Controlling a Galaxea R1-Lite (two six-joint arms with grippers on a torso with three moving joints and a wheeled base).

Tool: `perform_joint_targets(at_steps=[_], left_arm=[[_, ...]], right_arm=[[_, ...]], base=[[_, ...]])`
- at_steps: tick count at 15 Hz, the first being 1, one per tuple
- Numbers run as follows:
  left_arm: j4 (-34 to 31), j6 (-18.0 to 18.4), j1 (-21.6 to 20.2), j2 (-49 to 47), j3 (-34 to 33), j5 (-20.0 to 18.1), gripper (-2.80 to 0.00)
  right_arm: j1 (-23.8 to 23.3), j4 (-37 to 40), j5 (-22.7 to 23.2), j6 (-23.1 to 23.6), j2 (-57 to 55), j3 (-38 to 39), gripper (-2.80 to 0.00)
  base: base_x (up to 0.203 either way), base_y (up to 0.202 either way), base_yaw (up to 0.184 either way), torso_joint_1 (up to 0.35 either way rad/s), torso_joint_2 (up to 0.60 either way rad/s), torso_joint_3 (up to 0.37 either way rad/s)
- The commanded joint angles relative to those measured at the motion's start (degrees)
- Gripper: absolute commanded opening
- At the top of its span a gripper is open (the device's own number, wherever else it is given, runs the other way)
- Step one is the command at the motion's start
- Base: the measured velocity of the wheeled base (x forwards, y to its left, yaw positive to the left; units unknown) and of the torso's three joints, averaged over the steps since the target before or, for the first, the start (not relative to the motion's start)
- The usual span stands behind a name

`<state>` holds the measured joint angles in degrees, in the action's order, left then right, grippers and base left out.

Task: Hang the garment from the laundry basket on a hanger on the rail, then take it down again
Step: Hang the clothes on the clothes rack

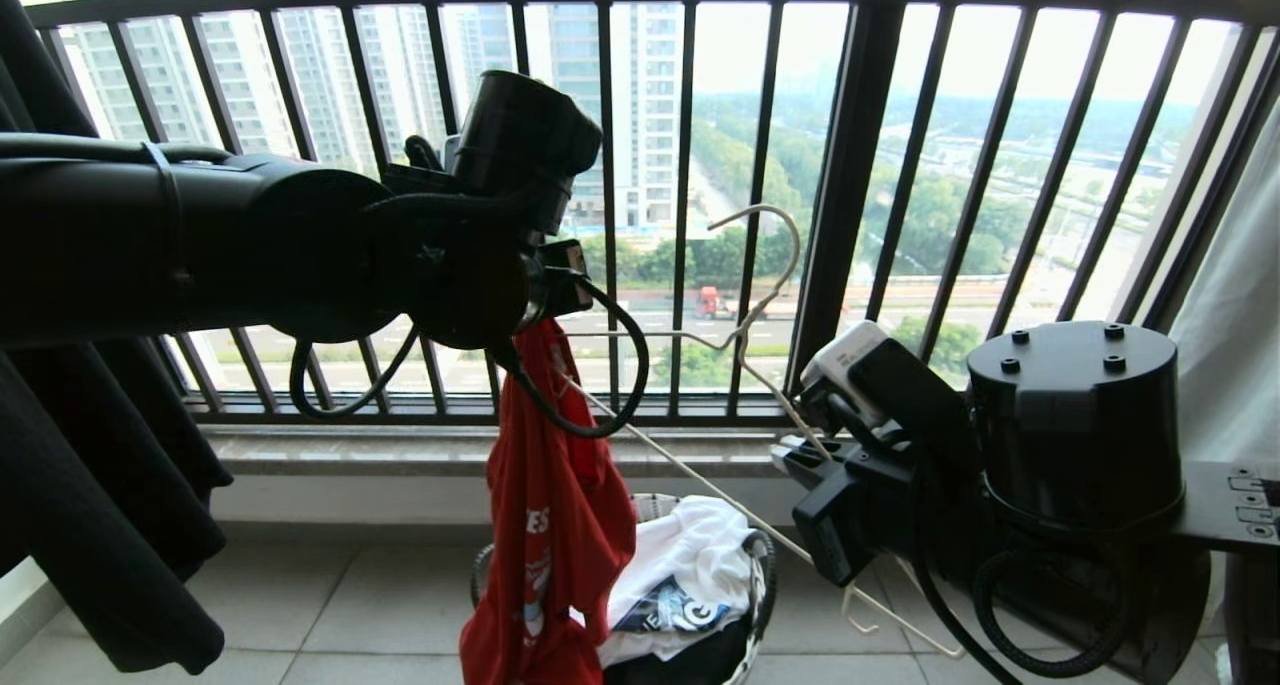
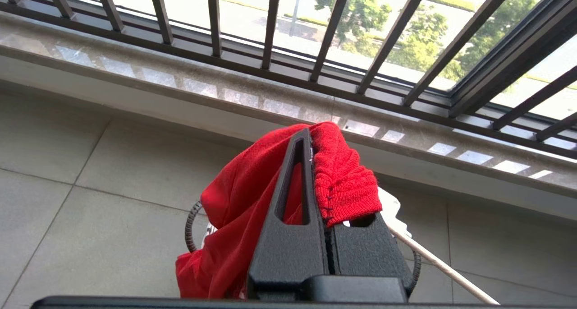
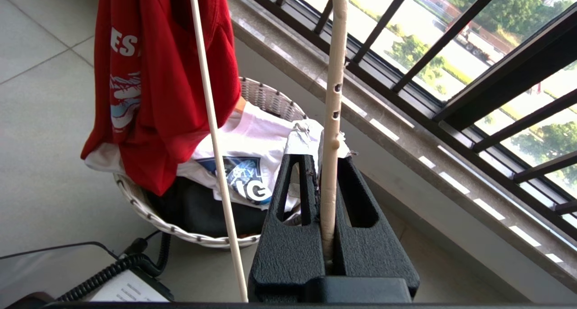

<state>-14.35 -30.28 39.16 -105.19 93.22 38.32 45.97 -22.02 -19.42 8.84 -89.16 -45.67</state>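
Our left gripper (image 2: 315, 173) pinches the ribbed collar of the garment (image 1: 560, 525) so it hangs free below it, above the laundry basket (image 3: 148, 209). Our right gripper (image 3: 331, 178) is pressed on one arm of the hanger (image 1: 745, 335), ready, we think, for threading. The shirt looks red, crumpled, lettering partly folded.

— Where are you looking from?
— Your head view faces the window railing (image 1: 850, 215), arms close in front. Both wrist views look past their fingers, and all three share the laundry basket (image 3: 148, 209) with the garment (image 1: 560, 525).
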Motion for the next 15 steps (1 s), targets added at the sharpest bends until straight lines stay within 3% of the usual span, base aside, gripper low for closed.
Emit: perform_joint_targets(at_steps=[1,8,13,15], left_arm=[[-0.14,-0.55,2.18,1.55,-0.42,0.18,-2.80],[-0.24,-0.84,4.70,3.41,-1.55,0.18,-2.80],[-0.32,-1.23,6.63,5.28,-1.98,0.18,-2.80],[-0.32,-1.28,7.19,6.70,-2.25,0.18,-2.80]], right_arm=[[0.08,-0.13,-0.18,0.04,-0.66,0.14,-2.80],[2.27,-0.13,-0.09,-0.95,-0.93,0.49,-2.80],[4.57,-0.22,0.10,-4.47,-2.27,0.23,-2.80],[4.93,-0.22,2.33,-5.99,-3.04,0.23,-2.80]], base=[[0.000,0.000,0.000,0.000,0.00,0.000],[0.000,0.000,0.000,0.000,0.00,0.000],[0.000,0.000,0.000,0.000,0.00,0.000],[0.000,0.000,0.000,0.000,0.00,0.000]])
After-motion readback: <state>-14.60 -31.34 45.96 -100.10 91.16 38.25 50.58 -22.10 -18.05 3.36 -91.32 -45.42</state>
